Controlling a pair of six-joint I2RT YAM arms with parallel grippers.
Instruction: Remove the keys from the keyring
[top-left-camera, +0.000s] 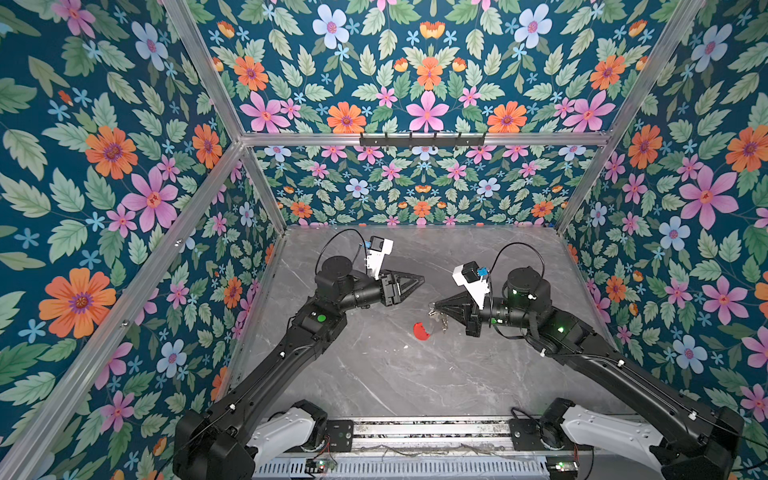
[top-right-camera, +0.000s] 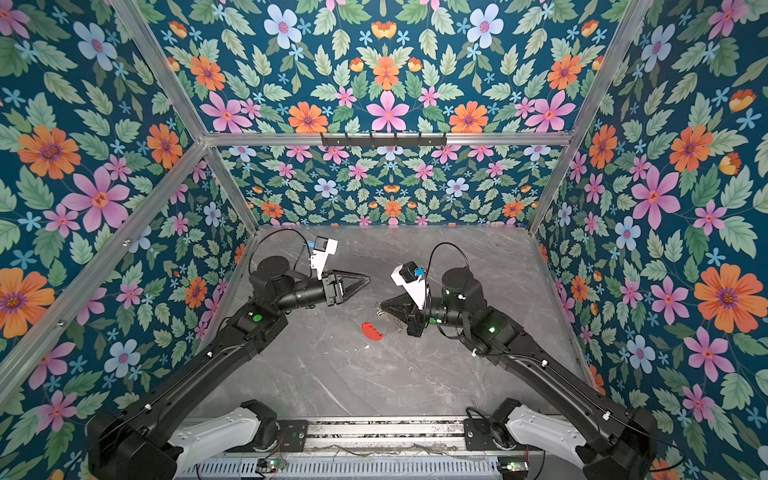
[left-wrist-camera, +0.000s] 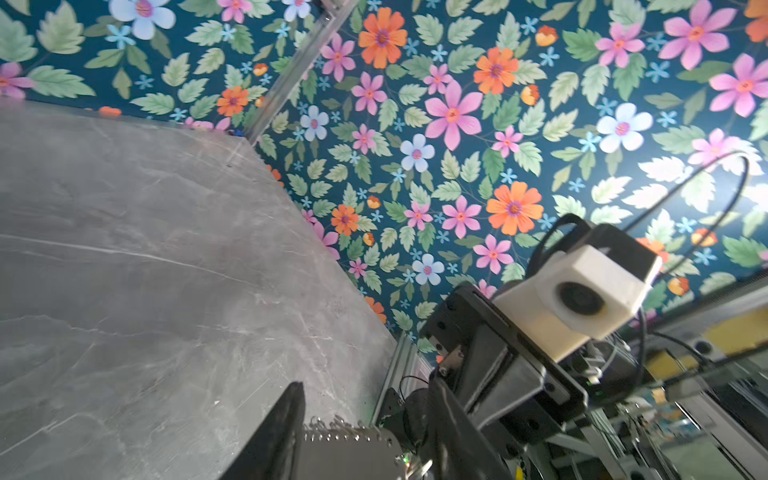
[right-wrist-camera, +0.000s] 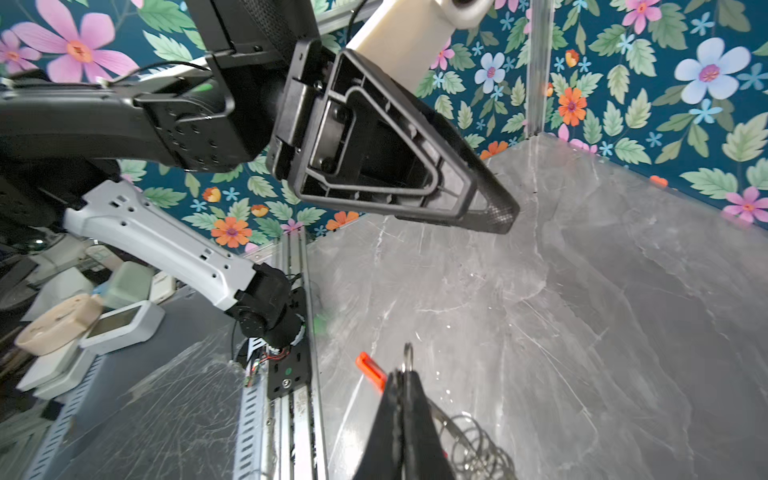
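The keyring (left-wrist-camera: 349, 455), a flat grey plate fringed with small silver loops, hangs from my right gripper. My left gripper is empty; the jaws stand apart. In both top views this gripper (top-left-camera: 422, 279) (top-right-camera: 368, 279) hovers above the table. Opposite it, my right gripper (top-left-camera: 433, 304) (right-wrist-camera: 402, 376) is shut on a silver ring (right-wrist-camera: 408, 357). A bunch of rings and small keys (top-left-camera: 440, 319) (top-right-camera: 390, 318) dangles under it. A red crescent piece (top-left-camera: 420, 331) (top-right-camera: 371, 331) hangs with them.
The grey marble table (top-left-camera: 374, 374) is walled in by floral panels on three sides. A black hook rail (top-left-camera: 422, 139) hangs on the back frame. An aluminium rail (top-left-camera: 428, 428) with both arm bases runs along the front edge.
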